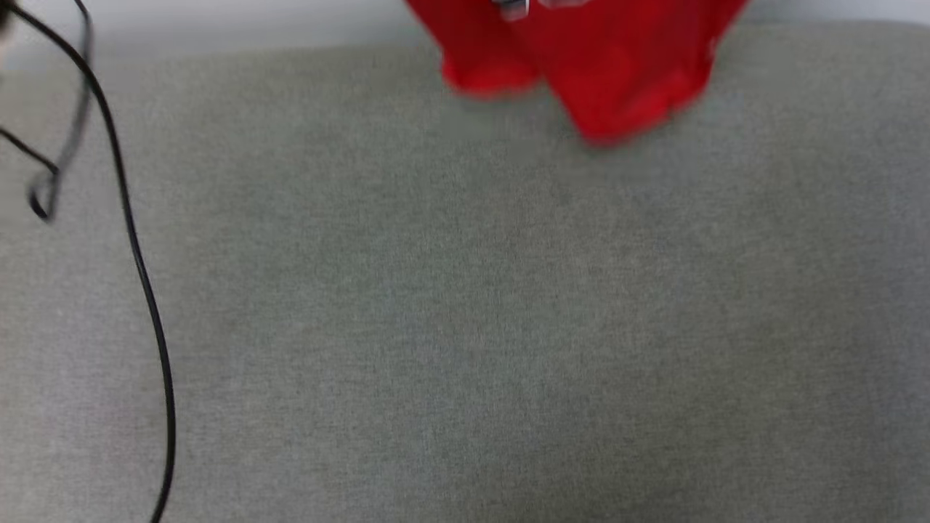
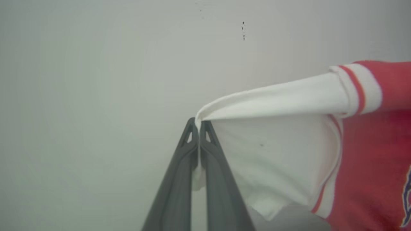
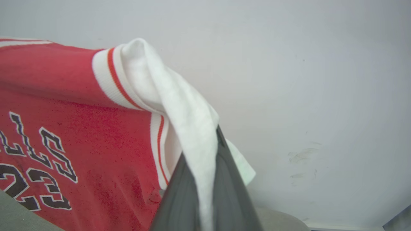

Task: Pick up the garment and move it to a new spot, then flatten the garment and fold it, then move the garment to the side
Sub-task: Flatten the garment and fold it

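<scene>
Head view: we see the lower part of the garment (image 1: 603, 73), red and blurred, hanging at the top edge of the frame over the far side of a grey cloth surface (image 1: 465, 327). We cannot tell whether its hem touches that surface. A black cable (image 1: 138, 254) runs down the left side of the surface.

Left wrist view: the left gripper (image 2: 199, 123) points toward a pale wall (image 2: 96, 64), and its two dark fingers meet at their tips. The jaws are clamped on the edge of one white sleeve (image 2: 273, 102), with a strip of white cloth pinched between them. From the tips the sleeve is pulled taut to the right, past its red stripe trim, to the red body of the garment.

Right wrist view: the right gripper (image 3: 212, 138) also points toward the pale wall. The other white sleeve (image 3: 179, 106) is draped over its fingers and runs down between them, so the jaws are closed on that sleeve. One fingertip is exposed and the other is hidden under the cloth. To the left the red body hangs slack and shows black, white-outlined letters and the numerals (image 3: 38, 186) "23".

Taken together, we read the garment as held aloft by its two sleeves, one in each gripper.
</scene>
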Robot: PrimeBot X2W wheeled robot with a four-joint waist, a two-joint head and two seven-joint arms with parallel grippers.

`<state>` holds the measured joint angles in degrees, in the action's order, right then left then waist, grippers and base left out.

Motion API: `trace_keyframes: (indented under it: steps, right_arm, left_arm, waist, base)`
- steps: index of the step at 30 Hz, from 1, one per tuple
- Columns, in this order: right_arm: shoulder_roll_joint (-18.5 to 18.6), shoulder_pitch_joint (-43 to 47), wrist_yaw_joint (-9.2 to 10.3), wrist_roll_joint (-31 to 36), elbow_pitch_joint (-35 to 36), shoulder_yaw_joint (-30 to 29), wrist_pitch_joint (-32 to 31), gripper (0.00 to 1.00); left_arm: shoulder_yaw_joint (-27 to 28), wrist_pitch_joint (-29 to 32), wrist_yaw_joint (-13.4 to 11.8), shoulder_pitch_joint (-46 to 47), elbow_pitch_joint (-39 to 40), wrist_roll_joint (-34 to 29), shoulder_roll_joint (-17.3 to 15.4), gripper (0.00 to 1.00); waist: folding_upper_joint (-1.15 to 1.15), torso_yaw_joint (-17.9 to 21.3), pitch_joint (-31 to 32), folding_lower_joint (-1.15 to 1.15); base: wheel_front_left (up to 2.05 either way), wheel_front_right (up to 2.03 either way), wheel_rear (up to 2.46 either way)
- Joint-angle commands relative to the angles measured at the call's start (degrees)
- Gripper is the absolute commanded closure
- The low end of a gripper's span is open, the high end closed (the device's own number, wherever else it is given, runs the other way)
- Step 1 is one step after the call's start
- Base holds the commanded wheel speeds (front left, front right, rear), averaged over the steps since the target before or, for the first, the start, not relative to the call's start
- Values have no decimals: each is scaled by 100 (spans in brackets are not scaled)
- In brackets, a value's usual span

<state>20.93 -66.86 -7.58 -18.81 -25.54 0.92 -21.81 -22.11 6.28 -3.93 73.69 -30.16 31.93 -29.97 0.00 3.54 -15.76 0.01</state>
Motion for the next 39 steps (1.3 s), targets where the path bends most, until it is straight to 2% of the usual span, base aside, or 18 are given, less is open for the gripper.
trace_keyframes:
  steps: [1,7,8,9,14,20,26,29,35,39]
  right_arm:
    - [25,-368,16,115,-139,-35,161,100]
    - [-238,-1489,15,345,-749,-44,728,100]
    - [-313,-1628,15,356,-853,-28,791,100]
    - [-516,-1890,15,400,-1247,48,1038,100]
    - [-814,-2059,14,346,-1900,309,1379,100]
    - [-897,-1786,14,75,-2520,790,1686,100]
    - [-825,-919,13,-501,-2695,1386,2074,100]
    - [-689,-110,13,-836,-2578,1699,2328,100]
    - [-310,1601,14,-1488,-2103,2149,2658,100]
    - [-26,2601,14,-1745,-1756,2230,2758,100]
  left_arm:
    - [31,-120,5,375,-137,-114,-111,100]
    - [53,-617,169,1369,-799,-233,65,100]
    - [64,-673,180,1477,-910,-214,96,100]
    - [96,-910,226,1610,-1315,-167,228,100]
    - [140,-1281,373,1514,-1959,-13,434,100]
    - [157,-1579,652,1088,-2669,196,632,100]
    - [302,-1759,980,192,-3214,619,801,100]
    - [357,-1888,1084,-518,-3363,853,881,100]
    - [425,-2069,1131,-1987,-3295,1224,937,100]
    - [442,-2125,1131,-2952,-2984,1408,888,100]
  waist:
    - [0,9,-378,-1]
    - [0,-43,-1009,-1]
    - [0,-47,-1130,-1]
    - [0,-58,-1433,-1]
    - [0,-78,-1782,-1]
    - [0,-71,-1830,-1]
    - [0,-45,-1457,-1]
    - [0,-76,-1072,-1]
    - [0,-136,-319,-1]
    - [0,-173,164,-1]
  base:
    - [0,0,0]
    - [0,0,0]
    - [0,0,0]
    - [0,0,0]
    - [0,0,0]
    - [0,0,0]
    - [0,0,0]
    - [0,0,0]
    - [0,0,0]
    - [0,0,0]
